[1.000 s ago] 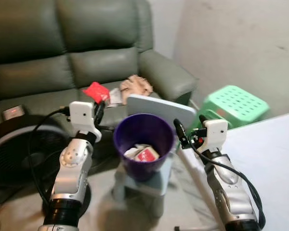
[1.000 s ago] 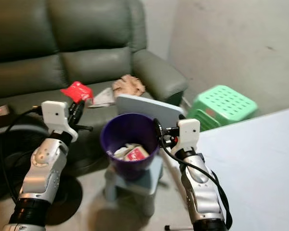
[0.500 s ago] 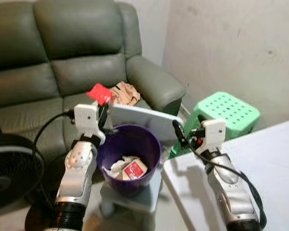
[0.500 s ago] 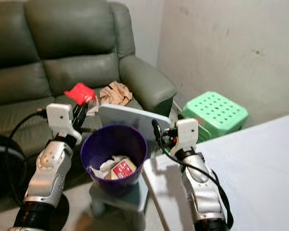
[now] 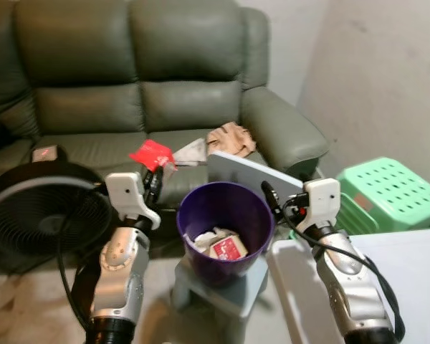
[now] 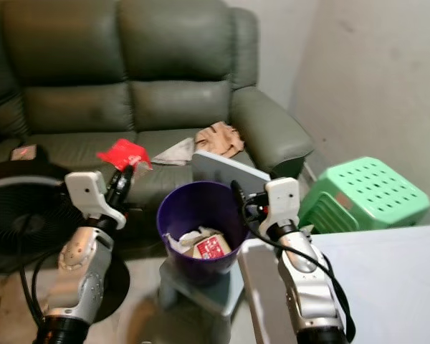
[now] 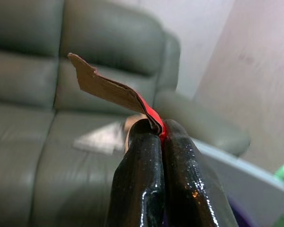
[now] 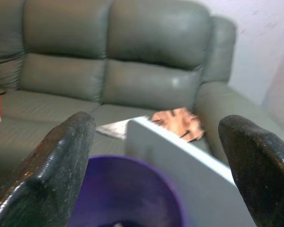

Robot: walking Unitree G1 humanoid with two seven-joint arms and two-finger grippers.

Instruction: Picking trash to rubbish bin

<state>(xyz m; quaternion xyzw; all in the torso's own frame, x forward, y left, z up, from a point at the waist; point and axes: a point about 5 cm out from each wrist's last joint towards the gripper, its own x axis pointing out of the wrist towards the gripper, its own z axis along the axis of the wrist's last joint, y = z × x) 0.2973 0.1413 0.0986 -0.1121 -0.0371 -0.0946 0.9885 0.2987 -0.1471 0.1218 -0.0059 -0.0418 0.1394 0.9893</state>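
Red wrapper [image 5: 151, 153] is the piece of trash you have in hand: your left gripper [image 5: 155, 180] has its fingers [image 7: 142, 175] pressed tight together on one edge of it, and the wrist view shows its brown underside sticking up past the tips. You hold it raised just to the left of the purple bin [image 5: 225, 231], above the level of the rim and not yet over the opening. Inside the bin you can see a red-and-white carton [image 5: 228, 247] and crumpled white paper [image 5: 205, 239]. The bin stands on a small grey stool [image 5: 226, 289] with a grey board [image 5: 252, 175] leaning behind it. Your right gripper [image 5: 271, 201] sits just right of the rim, its fingers [image 8: 61, 165] spread wide with nothing between them. Behind lies the green sofa [image 5: 143, 79] with a tan cloth [image 5: 231, 137] and white paper on its seat; a black fan [image 5: 39, 215] stands at the left, a green stool [image 5: 390, 195] at the right, and a white bench [image 5: 387, 287] in front.
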